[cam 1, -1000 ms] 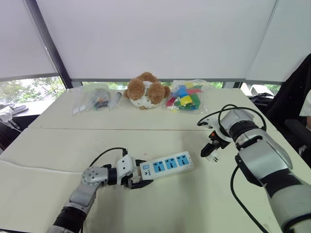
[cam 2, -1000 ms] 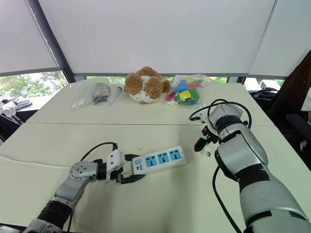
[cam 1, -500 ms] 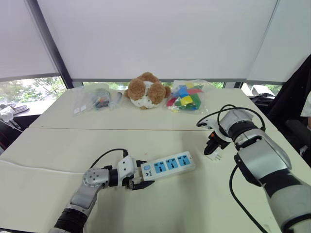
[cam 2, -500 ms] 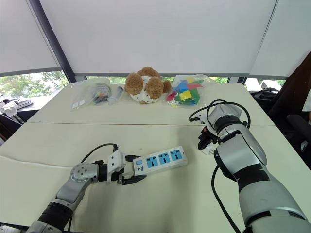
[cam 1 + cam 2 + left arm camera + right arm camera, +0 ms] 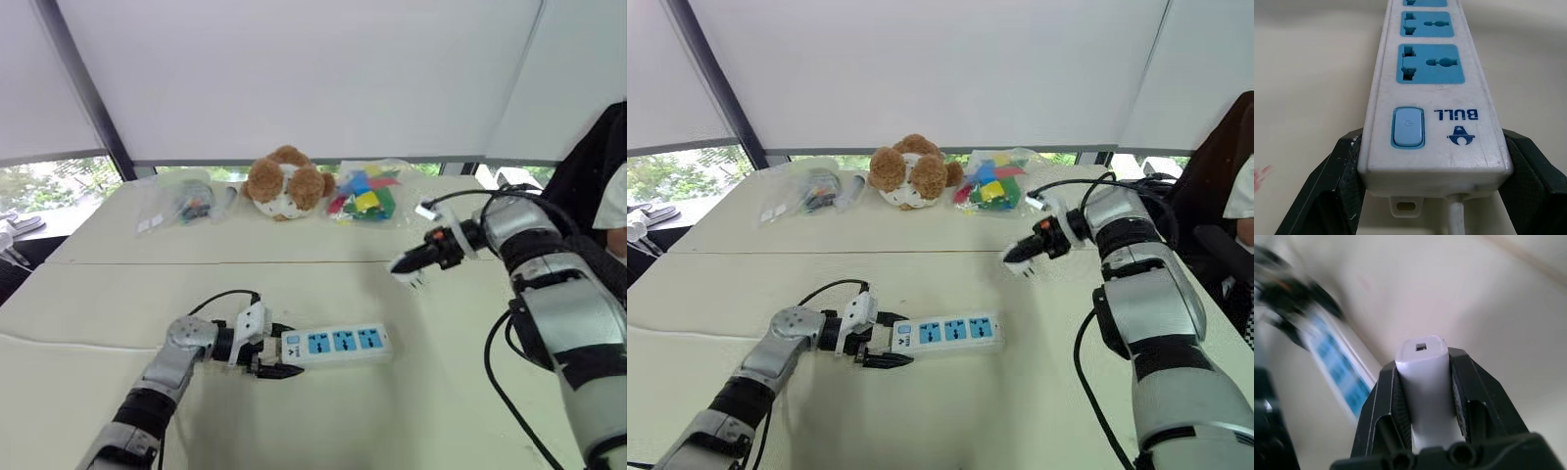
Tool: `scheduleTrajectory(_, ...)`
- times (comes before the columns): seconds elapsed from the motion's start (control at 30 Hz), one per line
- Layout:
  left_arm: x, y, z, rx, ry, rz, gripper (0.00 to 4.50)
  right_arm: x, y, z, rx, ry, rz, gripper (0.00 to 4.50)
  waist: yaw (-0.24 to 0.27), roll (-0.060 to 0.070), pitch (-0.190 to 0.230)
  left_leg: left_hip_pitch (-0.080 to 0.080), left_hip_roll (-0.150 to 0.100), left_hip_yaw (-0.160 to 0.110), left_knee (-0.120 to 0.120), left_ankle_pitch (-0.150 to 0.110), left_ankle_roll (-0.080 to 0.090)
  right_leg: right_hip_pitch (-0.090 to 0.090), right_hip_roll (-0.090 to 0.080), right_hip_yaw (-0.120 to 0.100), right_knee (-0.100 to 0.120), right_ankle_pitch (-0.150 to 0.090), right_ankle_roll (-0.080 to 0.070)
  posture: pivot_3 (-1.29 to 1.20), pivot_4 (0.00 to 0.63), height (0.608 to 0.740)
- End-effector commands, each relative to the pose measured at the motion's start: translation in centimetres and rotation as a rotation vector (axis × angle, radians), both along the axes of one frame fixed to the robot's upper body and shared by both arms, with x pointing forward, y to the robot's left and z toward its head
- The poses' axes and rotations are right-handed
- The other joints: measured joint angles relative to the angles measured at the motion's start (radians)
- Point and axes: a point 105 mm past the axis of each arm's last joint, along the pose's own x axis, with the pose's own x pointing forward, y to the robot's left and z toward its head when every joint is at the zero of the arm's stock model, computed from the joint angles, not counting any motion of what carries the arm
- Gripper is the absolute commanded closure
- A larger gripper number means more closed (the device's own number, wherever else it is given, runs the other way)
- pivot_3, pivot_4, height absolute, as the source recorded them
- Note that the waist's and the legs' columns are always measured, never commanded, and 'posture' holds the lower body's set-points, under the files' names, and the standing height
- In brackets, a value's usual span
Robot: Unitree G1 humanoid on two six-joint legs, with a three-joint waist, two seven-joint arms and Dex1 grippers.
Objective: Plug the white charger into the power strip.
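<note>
The white power strip [image 5: 334, 344] with blue sockets lies flat on the table, its switch end held between the black fingers of my left gripper [image 5: 275, 354]. The left wrist view shows that strip [image 5: 1432, 107] clamped between the two fingers [image 5: 1327, 191]. The white charger [image 5: 406, 267] hangs above the table, up and to the right of the strip, with my right gripper [image 5: 423, 259] shut on it. In the right wrist view the charger [image 5: 1424, 382] sits between the pads, and the strip [image 5: 1337, 367] lies blurred beyond it.
A brown plush bear [image 5: 281, 183] sits at the far edge of the table [image 5: 323, 421], with a bag of coloured blocks [image 5: 364, 193] to its right and clear bags of small items [image 5: 181, 204] to its left. A person's sleeve [image 5: 615, 201] shows at the right edge.
My right gripper has lifted the charger off the table and swung it up toward the middle. The camera has shifted. The left gripper still holds the strip's end.
</note>
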Motion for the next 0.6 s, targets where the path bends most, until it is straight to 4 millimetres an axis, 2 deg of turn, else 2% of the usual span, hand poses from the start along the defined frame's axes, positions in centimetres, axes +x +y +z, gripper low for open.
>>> scheduleTrajectory(0.03, -0.1, 0.7, -1.2, 0.098, 0.054, -0.097, 1.47, -1.0, 1.2, 2.4, 0.247, -0.212, 0.039, 3.77, 0.000, 0.000, 0.000, 0.000, 0.000, -0.001, 0.000, 0.000, 0.000, 0.000, 0.000, 0.000, 0.000, 0.000, 0.000, 0.00, 0.150, 0.739)
scheduleTrajectory(0.13, 0.9, 1.1, -0.8, 0.135, 0.043, -0.119, 1.47, -2.9, 2.2, 3.2, 0.487, -0.350, 0.023, 3.77, 0.000, -0.001, 0.000, 0.000, 0.000, -0.002, 0.001, 0.000, 0.000, 0.000, 0.001, -0.001, 0.002, 0.000, 0.000, 0.00, 0.150, 0.739)
scheduleTrajectory(0.17, 1.3, 1.2, -0.5, 0.137, 0.038, -0.118, 1.47, -3.6, 2.6, 3.0, 0.521, -0.369, 0.028, 3.77, 0.000, -0.001, 0.000, 0.000, 0.000, -0.001, 0.001, 0.000, 0.000, -0.001, 0.001, 0.000, 0.003, 0.000, 0.000, 0.00, 0.150, 0.739)
scheduleTrajectory(0.3, 2.2, 1.1, 0.7, 0.117, -0.008, -0.126, 1.47, -5.0, 3.7, -0.2, 0.510, -0.395, -0.021, 3.77, -0.002, -0.001, 0.000, 0.000, 0.000, -0.002, 0.002, 0.000, 0.000, -0.001, 0.001, 0.000, 0.004, 0.000, 0.000, 0.00, 0.150, 0.739)
scheduleTrajectory(0.6, 2.7, 1.7, 1.4, 0.105, -0.048, -0.116, 1.47, -7.9, 3.7, -5.1, 0.460, -0.411, -0.038, 3.77, -0.004, -0.003, 0.001, 0.000, 0.000, -0.002, 0.002, 0.000, 0.000, -0.001, 0.001, 0.000, 0.004, 0.000, 0.000, 0.00, 0.150, 0.739)
